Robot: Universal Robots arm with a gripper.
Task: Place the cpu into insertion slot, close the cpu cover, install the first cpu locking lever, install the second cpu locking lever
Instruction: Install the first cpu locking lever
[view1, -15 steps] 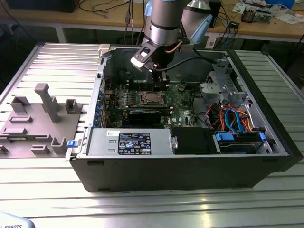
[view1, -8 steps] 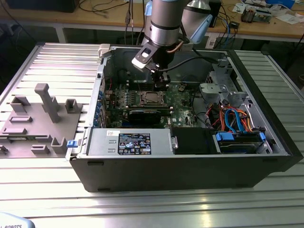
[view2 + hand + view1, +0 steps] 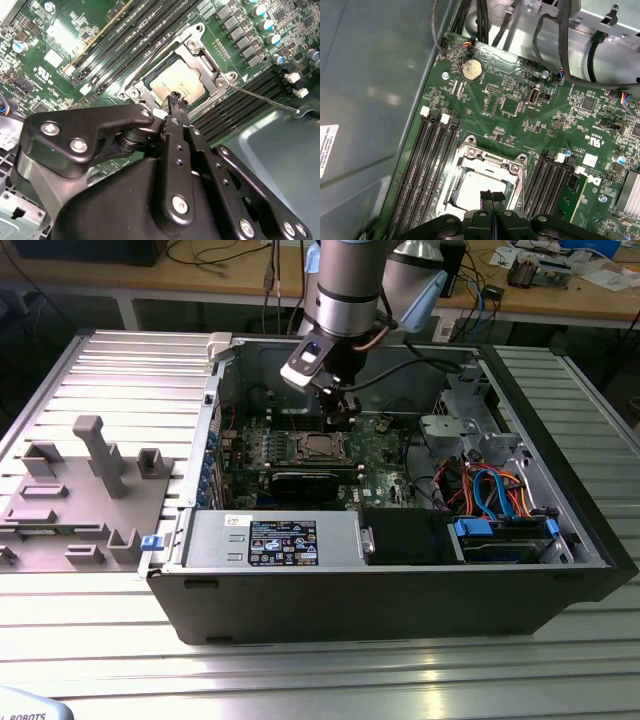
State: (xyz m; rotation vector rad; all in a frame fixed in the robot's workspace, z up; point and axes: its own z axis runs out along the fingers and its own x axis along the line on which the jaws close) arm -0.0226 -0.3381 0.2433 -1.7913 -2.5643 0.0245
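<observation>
Pincer (image 3: 177, 100) tips pressed together, empty, just above the chip (image 3: 176, 82). Chip sits in the socket with the cover (image 3: 202, 50) framing it. My read: light, thin, stiff, fragile, so grip opposite edges only, not the face.

Hand (image 3: 492, 197), fingertips pinched together, hovers right over the chip (image 3: 469, 192), cover (image 3: 487, 159) lying flat around it.
</observation>
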